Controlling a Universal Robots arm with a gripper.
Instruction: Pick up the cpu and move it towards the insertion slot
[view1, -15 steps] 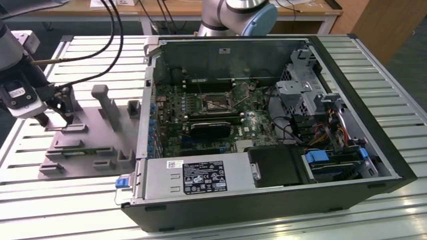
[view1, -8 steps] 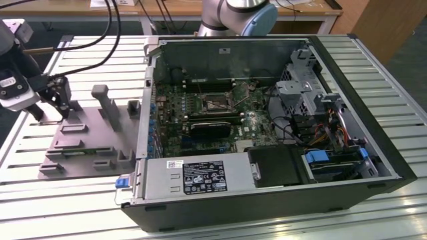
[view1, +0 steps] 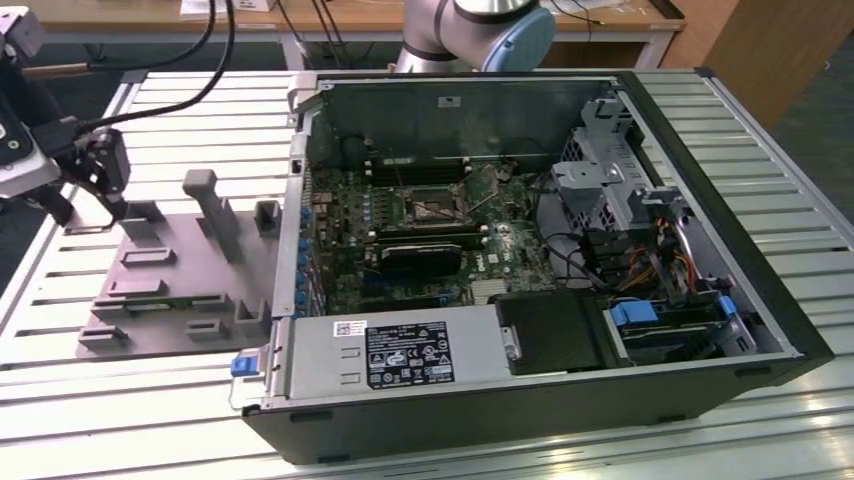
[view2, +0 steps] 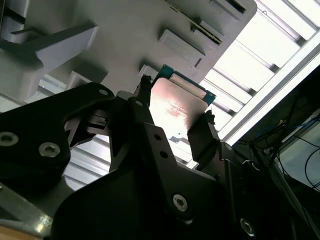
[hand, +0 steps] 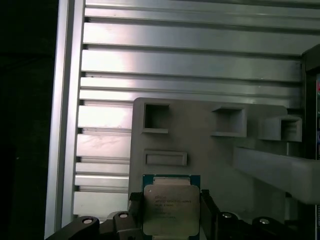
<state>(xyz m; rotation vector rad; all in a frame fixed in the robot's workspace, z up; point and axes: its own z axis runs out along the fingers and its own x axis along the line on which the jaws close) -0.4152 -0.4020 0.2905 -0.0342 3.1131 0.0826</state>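
One arm, three views.

Exterior view: gripper (view1: 88, 200) at exterior view's left, over grey fixture plate (view1: 174, 290). Insertion slot (view1: 434, 208) well apart to exterior view's right, inside open computer case (view1: 747, 200); case wall stands between.

Second wrist view: cpu (view2: 175, 107) clamped by opposite edges between black fingers (view2: 202, 135), probably to spare lid and contacts. Appears raised off plate.

First wrist view: cpu rim projects past fingertips. Fixture post (hand: 270, 170) close beside; slatted table (hand: 175, 65) open beyond.
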